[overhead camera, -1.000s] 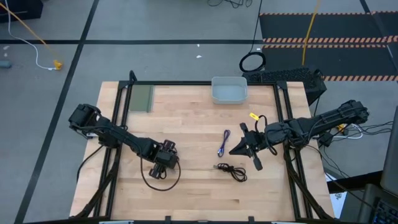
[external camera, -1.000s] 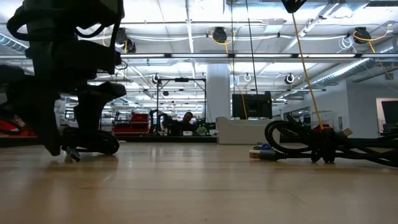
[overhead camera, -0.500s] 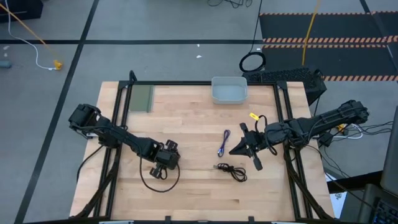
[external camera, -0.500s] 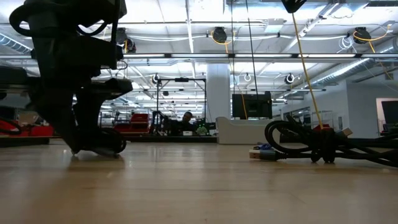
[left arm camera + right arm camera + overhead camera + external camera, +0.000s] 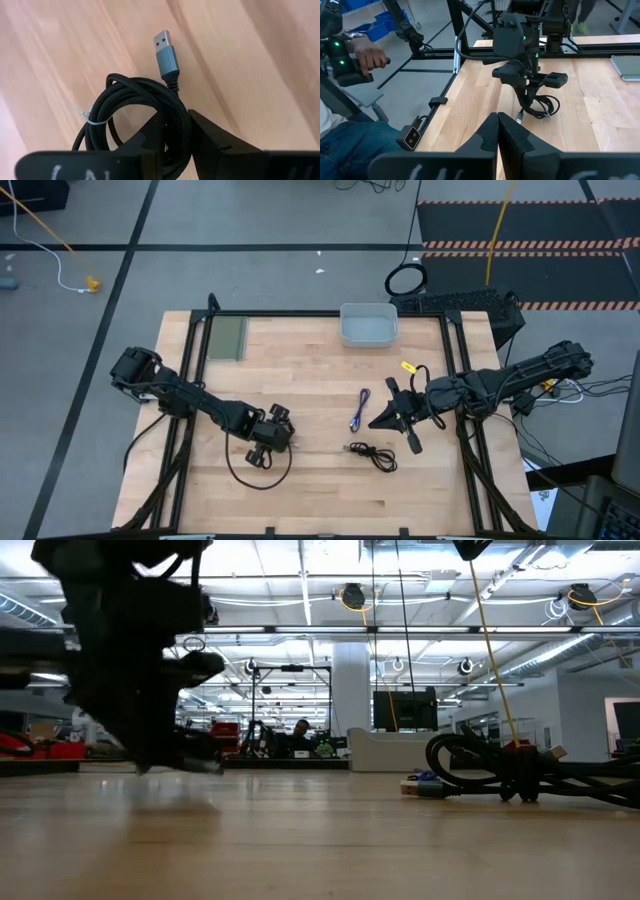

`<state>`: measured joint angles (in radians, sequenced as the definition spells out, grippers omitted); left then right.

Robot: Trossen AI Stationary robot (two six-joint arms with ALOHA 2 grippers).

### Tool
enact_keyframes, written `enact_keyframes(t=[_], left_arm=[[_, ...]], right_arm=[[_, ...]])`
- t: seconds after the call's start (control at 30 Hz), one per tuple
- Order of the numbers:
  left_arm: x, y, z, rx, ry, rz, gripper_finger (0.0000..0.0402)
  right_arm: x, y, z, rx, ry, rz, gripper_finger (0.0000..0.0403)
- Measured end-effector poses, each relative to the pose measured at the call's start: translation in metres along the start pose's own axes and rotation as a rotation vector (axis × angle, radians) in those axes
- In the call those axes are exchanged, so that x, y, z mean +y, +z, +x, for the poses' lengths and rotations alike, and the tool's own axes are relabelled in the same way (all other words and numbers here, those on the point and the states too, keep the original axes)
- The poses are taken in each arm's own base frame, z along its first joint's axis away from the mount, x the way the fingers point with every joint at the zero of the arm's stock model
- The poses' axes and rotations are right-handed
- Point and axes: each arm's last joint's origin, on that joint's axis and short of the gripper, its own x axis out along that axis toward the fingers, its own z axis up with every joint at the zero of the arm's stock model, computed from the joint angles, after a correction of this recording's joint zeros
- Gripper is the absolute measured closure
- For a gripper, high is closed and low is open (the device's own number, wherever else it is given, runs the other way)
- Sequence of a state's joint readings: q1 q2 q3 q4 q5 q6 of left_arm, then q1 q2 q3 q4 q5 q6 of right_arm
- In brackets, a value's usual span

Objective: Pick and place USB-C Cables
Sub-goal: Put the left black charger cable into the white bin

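Two dark jointed arms [image 5: 200,402], black wiring, green LEDs

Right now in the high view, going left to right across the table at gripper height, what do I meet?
left gripper shut on a coiled black cable → blue-purple cable → right gripper, shut and empty.

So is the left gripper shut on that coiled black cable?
Yes: the left gripper is shut on the coiled black cable, its strands between its fingers.
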<state>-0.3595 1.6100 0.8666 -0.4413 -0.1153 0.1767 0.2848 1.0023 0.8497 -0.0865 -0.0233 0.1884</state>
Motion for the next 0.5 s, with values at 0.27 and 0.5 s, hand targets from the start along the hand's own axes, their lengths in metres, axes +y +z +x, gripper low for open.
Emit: enact_keyframes(t=[0.27,0.5], left_arm=[[0.011,0.025,-0.016,-0.071,0.090,0.050,0.0328],[0.038,0.051,-0.039,-0.151,0.174,0.045,0.0328]], right_arm=[[-0.003,-0.010,0.002,0.027,-0.008,-0.058,0.0403],[-0.012,-0.017,0.004,0.044,-0.125,-0.147,0.0403]])
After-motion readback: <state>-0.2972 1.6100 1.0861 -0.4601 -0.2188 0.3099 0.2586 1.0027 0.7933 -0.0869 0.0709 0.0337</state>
